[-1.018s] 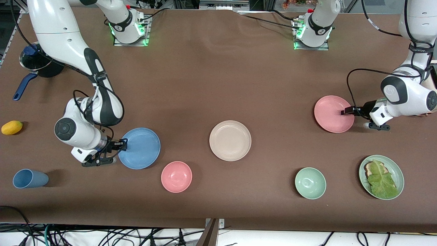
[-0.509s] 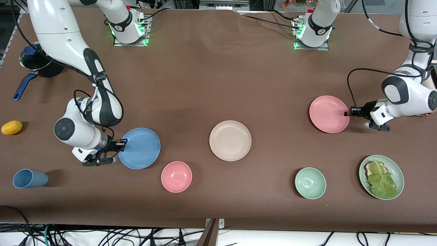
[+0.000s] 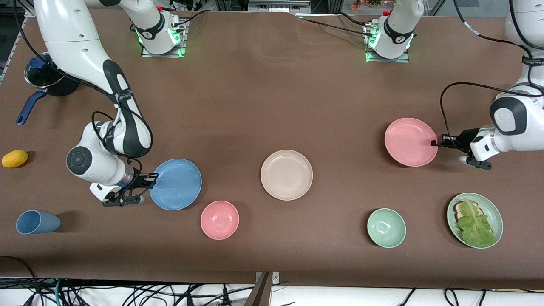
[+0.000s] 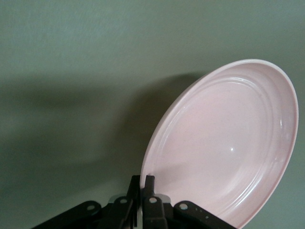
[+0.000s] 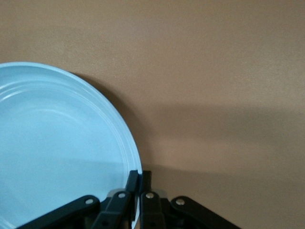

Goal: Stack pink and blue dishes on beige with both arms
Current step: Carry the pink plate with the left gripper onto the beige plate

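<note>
pink plate point(image 3: 410, 141): left tool point(image 3: 435, 143) is pinching its rim, toward the left arm's end of the counter point(image 3: 272, 106)
blue plate point(image 3: 176, 184): right tool point(image 3: 150, 182) is clamping its rim, toward the right arm's end
beige plate point(image 3: 286, 174): lying on the counter between them

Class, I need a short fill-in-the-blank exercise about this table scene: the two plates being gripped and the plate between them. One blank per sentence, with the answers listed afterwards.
1. The left hand grips the rim of the ____ plate.
2. The right hand grips the rim of the ____ plate.
3. The beige plate has ____ stacked on it.
4. The green plate holds a leaf of ____.

Answers: pink; blue; nothing; lettuce
</note>
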Motion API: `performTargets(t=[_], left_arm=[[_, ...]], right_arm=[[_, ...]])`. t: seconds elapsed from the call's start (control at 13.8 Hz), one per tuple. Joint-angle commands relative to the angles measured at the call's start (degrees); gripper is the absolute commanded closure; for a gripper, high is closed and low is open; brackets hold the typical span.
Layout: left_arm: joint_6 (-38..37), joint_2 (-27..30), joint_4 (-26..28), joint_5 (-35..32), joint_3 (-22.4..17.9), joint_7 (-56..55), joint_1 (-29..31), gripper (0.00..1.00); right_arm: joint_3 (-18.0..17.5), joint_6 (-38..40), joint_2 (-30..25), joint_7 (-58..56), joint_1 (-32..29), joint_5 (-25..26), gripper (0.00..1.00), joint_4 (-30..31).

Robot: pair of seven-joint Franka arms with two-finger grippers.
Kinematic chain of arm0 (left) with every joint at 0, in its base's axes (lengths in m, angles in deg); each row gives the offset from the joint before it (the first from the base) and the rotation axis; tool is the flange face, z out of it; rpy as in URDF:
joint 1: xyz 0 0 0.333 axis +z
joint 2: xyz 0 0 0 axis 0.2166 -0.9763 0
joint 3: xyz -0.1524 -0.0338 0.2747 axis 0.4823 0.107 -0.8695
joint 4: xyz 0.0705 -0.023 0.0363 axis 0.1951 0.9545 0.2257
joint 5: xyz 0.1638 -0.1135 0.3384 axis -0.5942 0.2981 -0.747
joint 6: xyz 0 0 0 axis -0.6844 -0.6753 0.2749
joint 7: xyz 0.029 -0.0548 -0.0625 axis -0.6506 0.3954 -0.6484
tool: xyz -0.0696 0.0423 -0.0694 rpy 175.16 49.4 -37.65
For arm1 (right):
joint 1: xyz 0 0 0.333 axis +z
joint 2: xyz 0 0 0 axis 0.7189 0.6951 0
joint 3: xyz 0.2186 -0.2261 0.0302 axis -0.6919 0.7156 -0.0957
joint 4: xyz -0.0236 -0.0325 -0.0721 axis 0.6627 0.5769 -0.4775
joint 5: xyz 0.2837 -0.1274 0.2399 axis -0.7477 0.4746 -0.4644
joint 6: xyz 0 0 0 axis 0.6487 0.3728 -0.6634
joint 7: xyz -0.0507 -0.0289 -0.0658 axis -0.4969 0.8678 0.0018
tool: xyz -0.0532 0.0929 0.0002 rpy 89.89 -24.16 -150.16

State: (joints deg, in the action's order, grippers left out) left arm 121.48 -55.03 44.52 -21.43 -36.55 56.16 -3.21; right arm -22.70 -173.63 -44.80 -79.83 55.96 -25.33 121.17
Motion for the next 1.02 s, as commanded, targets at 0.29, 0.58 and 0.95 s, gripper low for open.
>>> performTargets(t=[0.29,0.58,0.95], left_arm=[[-3.57,0.90,-6.57,3.78,5.58,-17.46,-9.37,1.00],[-1.73,-0.15,-12.02,4.48,8.05,-34.52,-19.38,1.00],[9.85,-4.18,-12.65,4.58,8.05,-45.79,-30.12,1.00]], right_arm=[[-0.60,1.17,-1.91,-1.55,-0.58,-0.85,1.00,0.11],[-0.33,9.77,-2.70,-1.99,-0.58,-0.41,1.00,-6.11],[-0.33,15.24,-2.18,-1.64,-0.41,-0.41,1.00,-11.23]])
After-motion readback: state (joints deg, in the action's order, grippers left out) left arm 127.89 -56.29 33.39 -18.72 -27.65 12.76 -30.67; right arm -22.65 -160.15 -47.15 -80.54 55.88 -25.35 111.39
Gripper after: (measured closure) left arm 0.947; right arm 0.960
